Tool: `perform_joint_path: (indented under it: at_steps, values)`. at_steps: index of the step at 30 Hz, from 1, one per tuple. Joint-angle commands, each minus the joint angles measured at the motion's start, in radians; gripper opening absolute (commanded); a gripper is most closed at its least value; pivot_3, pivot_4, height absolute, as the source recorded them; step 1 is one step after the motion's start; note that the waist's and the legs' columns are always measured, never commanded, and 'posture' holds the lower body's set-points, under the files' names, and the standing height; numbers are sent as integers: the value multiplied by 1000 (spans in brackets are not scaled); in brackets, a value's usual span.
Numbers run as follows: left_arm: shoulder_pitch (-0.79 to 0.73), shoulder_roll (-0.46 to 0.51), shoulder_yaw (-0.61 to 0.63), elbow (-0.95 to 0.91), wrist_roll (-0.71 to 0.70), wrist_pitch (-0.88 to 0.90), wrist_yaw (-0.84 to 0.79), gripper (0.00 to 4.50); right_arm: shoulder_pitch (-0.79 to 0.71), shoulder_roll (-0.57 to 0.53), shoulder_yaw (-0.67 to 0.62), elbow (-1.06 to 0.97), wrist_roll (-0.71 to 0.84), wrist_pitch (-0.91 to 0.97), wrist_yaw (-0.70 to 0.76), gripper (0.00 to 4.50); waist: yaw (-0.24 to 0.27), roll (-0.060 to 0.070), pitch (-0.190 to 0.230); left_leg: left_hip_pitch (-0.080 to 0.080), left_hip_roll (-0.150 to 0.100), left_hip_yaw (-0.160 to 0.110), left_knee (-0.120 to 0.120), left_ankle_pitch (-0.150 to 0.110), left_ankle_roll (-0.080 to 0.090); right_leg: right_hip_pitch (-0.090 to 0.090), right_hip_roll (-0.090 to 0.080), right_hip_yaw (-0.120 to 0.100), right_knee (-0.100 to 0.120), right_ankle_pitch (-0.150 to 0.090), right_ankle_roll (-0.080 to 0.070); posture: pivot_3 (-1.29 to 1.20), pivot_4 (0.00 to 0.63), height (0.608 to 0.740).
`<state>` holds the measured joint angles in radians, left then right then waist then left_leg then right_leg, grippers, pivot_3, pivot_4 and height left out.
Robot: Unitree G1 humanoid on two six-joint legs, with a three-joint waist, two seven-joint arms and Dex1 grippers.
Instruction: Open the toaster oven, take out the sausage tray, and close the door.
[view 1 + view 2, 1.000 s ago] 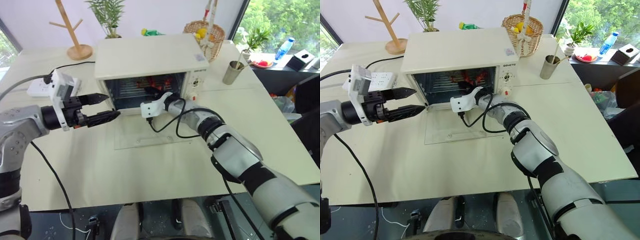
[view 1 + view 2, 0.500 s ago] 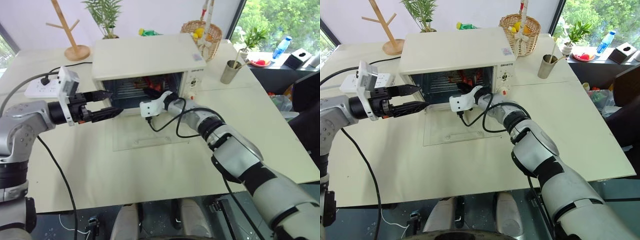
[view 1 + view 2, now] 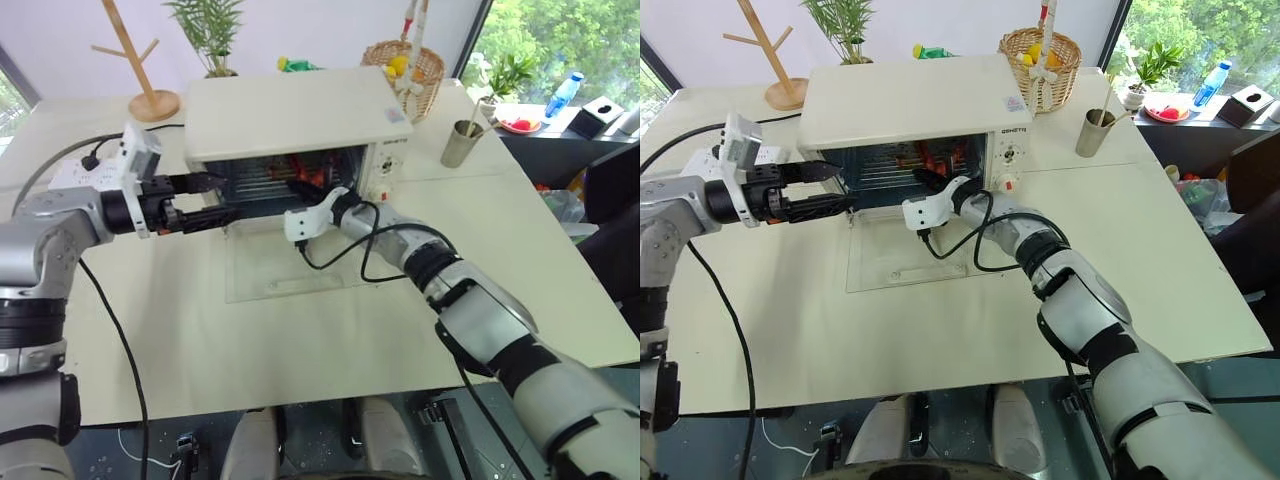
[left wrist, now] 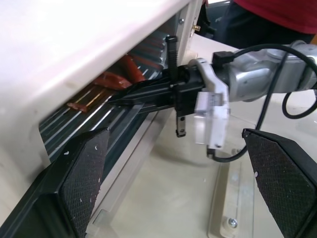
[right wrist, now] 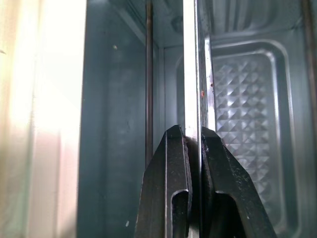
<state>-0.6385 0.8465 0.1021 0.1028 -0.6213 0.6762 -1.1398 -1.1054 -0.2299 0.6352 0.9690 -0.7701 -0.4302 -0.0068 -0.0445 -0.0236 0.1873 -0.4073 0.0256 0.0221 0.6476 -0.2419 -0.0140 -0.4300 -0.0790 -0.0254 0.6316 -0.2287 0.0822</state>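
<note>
The cream-white toaster oven [image 3: 290,110] stands at the back of the table with its glass door [image 3: 290,270] folded down flat in front of it. Inside lies the sausage tray [image 4: 89,124], ribbed and silver, with red sausages [image 4: 119,77] on it. My right gripper [image 5: 194,136] reaches into the oven mouth and is shut on the tray's thin front rim [image 5: 190,74]. My left gripper [image 3: 225,197] hovers open at the left end of the opening, its pads [image 4: 84,183] wide apart and holding nothing.
A wooden mug tree [image 3: 150,95] and a power strip [image 3: 80,175] sit at the back left. A wicker basket [image 3: 410,65] and a metal cup [image 3: 462,145] stand to the oven's right. A black cable [image 3: 340,260] loops from my right wrist over the door.
My left gripper has advanced toward the left side of the oven mouth, still open. The right gripper stays at the tray's rim inside the opening.
</note>
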Motion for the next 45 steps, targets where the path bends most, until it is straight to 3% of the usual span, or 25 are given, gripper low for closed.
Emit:
perform_joint_path:
  at_steps: [1,14,22,35,45]
  values:
    - [-43,5,7,39,29,-39,-18,4500,37,-15,-6,-144,-2,2,39,53,0,0,0,0,0,0,0,0,0,0,0,0,0,0,0,0,150,740]
    - [-81,-5,-12,85,67,-62,-62,4500,250,-155,-66,-616,-1,76,214,53,5,0,0,0,0,0,1,0,0,0,0,0,1,0,0,0,150,740]
    - [-98,-10,-23,102,76,-68,-72,4500,361,-236,-100,-792,-4,66,247,53,15,0,0,-1,-1,0,1,0,0,0,0,0,-1,0,0,0,150,740]
    - [-147,-27,-49,159,110,-84,-116,4500,540,-348,-171,-1017,8,-3,251,53,31,-1,0,-2,-1,0,3,0,0,0,0,0,-1,0,0,0,150,740]
    - [-156,-23,-39,155,102,-35,-149,4500,611,-403,-235,-1058,101,-121,280,53,31,-1,0,-2,-1,0,4,0,0,0,0,0,-1,0,0,0,150,740]
